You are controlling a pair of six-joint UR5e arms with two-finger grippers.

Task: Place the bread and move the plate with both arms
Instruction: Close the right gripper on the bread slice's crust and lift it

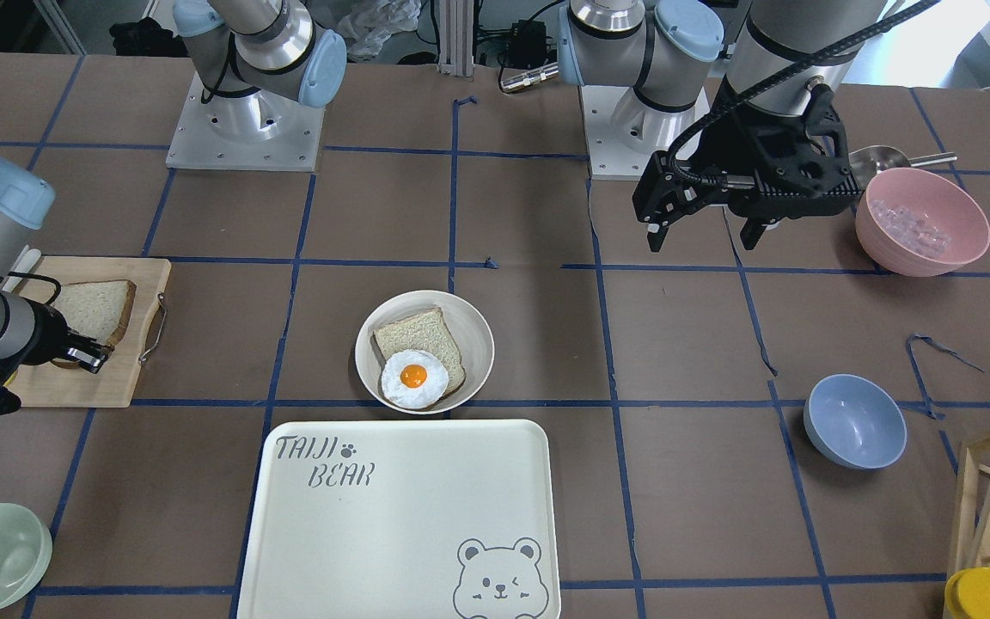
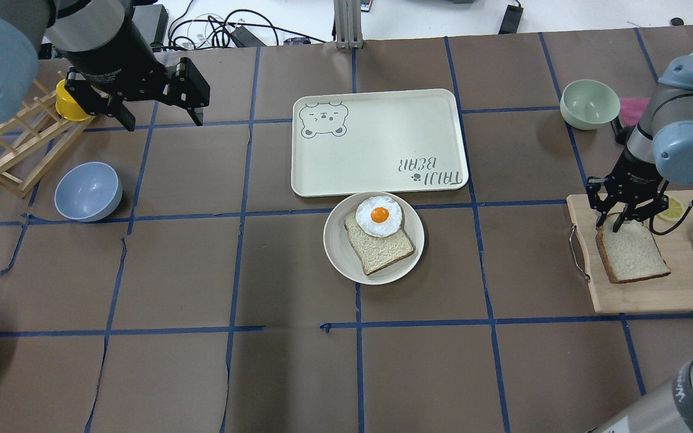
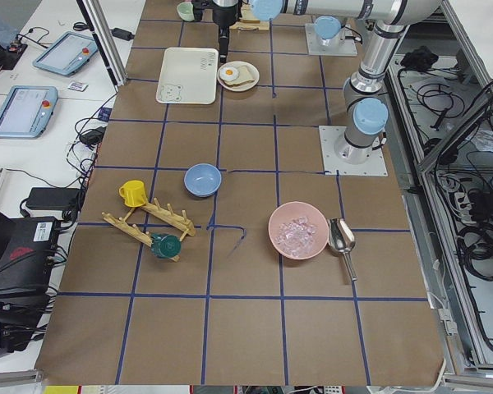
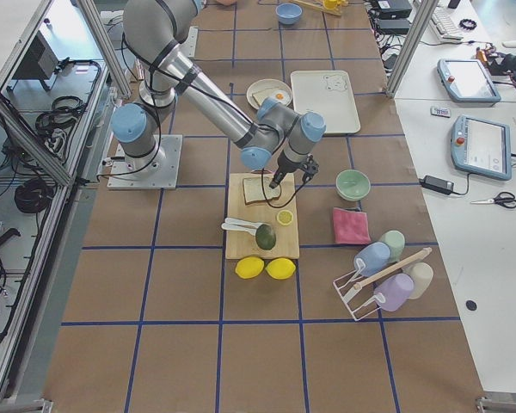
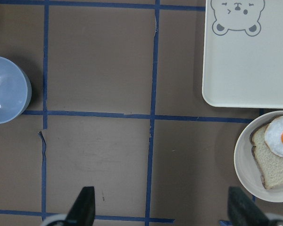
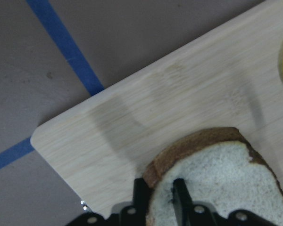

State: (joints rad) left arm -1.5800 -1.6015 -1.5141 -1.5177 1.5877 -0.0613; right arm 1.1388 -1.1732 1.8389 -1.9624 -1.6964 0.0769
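The bread [image 2: 634, 255] lies on a wooden cutting board [image 2: 647, 294] at the table's right end. My right gripper [image 2: 610, 224] is closing on the bread's crust edge; the right wrist view shows its fingers [image 6: 179, 193] astride the bread [image 6: 217, 179] there, not yet pinching it. The cream plate [image 2: 334, 240] stands mid-table and holds a slice with a fried egg [image 2: 378, 215]. My left gripper [image 2: 163, 120] hovers open and empty over the table's left side, far from the plate [image 5: 240, 160].
The white bear tray [image 2: 376, 141] lies just beyond the plate. A blue bowl [image 2: 88, 191], a wooden rack [image 2: 9, 150] and a yellow cup [image 2: 70, 103] are at the left. A green bowl [image 2: 590, 103] is at the right. A pink bowl [image 1: 922, 219] stands near the left arm.
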